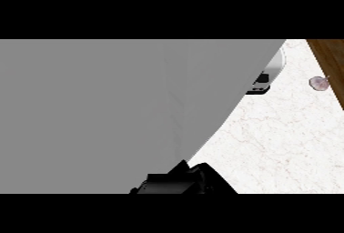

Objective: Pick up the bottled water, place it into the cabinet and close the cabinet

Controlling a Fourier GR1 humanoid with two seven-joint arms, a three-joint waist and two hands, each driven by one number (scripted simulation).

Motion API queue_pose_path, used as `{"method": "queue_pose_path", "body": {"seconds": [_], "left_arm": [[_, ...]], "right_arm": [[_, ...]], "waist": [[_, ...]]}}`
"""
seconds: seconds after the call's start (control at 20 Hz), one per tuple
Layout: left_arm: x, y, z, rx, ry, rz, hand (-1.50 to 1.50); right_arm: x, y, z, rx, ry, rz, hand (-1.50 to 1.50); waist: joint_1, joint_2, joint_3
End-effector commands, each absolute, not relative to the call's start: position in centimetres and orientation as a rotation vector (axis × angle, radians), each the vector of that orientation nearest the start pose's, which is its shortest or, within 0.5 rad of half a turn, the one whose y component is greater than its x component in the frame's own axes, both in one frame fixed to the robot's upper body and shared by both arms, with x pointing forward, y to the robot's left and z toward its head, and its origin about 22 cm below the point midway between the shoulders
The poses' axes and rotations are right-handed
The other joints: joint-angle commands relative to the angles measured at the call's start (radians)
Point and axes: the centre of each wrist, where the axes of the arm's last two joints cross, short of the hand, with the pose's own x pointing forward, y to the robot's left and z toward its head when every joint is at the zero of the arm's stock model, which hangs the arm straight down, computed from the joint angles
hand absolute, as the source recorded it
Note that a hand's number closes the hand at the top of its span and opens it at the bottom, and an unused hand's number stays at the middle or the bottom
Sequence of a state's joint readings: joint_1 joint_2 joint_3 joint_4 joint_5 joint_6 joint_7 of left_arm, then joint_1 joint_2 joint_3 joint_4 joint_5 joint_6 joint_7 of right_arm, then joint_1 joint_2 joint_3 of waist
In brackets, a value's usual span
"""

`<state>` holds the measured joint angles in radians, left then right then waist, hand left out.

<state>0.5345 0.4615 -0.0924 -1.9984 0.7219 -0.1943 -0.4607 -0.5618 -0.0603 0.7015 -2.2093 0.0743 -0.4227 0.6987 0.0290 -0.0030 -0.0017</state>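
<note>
Fingers (204, 176) of my right hand (173, 184) show only as a black clump at the bottom edge, and I cannot tell whether they are apart or together. They sit just at the lower edge of a big grey panel (101, 113), which rises up and to the left of them and fills most of what I see. Whether they touch it I cannot tell. The water bottle is hidden from me; the panel covers everything on that side. To the right of my fingers lies the white marble counter (282, 145). Far up and right of them what looks like a small pinkish glass (318, 83) rests on the counter, well apart from my hand; what it holds I cannot tell. Nearer my fingers than that glass, a white and black thing (262, 81) peeks from behind the panel's edge, too hidden to name. A brown wooden strip (331, 59) borders the counter beyond the glass. My hand comes in from below, mostly cut off.
</note>
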Motion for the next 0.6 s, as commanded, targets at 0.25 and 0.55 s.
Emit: {"method": "queue_pose_path", "body": {"seconds": [0.25, 0.55], "left_arm": [[9.1, 33.9, 3.8, -0.403, -1.890, 0.190, 1.50], [8.5, 36.2, 5.5, -0.396, -1.902, 0.194, 1.50]], "right_arm": [[23.7, -4.7, 24.5, 0.444, -1.869, 0.423, 1.50], [30.6, -6.5, 23.2, 0.406, -1.826, 0.426, 1.50]], "waist": [[-0.008, 0.003, 0.001], [0.000, 0.007, 0.002]]}}
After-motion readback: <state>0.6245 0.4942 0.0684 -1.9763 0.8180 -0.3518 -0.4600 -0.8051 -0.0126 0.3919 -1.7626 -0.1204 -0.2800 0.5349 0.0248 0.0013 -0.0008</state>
